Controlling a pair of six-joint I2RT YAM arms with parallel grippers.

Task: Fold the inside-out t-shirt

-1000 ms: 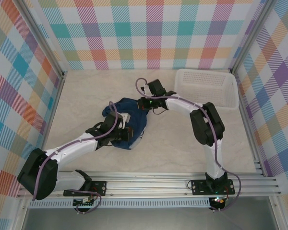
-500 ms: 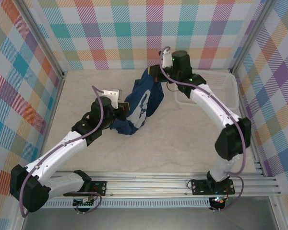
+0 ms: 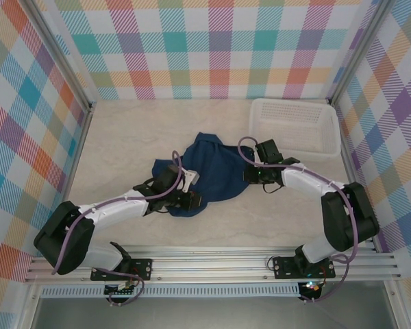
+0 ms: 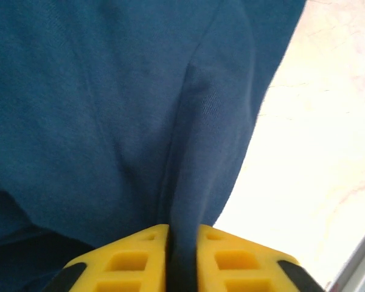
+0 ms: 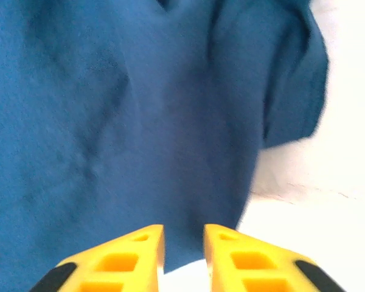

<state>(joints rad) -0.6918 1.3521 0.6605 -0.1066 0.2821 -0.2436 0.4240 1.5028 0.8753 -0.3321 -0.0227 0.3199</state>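
Observation:
The dark navy t-shirt [image 3: 216, 170] lies in a rumpled spread on the table's middle, plain blue side up. My left gripper [image 3: 192, 199] is low at the shirt's near-left edge. In the left wrist view its yellow fingers [image 4: 140, 255] have a raised fold of the t-shirt [image 4: 109, 109] between them, and the left gripper [image 4: 182, 230] is opening. My right gripper [image 3: 249, 175] is at the shirt's right edge. In the right wrist view the right gripper [image 5: 184, 230] stands open over the hem of the t-shirt [image 5: 109, 121], which lies flat on the table.
A white mesh basket [image 3: 296, 127] stands at the back right, just behind the right arm. Bare marble-patterned table [image 3: 123, 137] surrounds the shirt. Checked walls close in the left, back and right sides, and a metal rail [image 3: 226, 260] runs along the near edge.
Half a second ago both grippers held the shirt raised and stretched between them. Both arms have come down toward the near side, the shirt now lies on the table, and the right jaws have parted.

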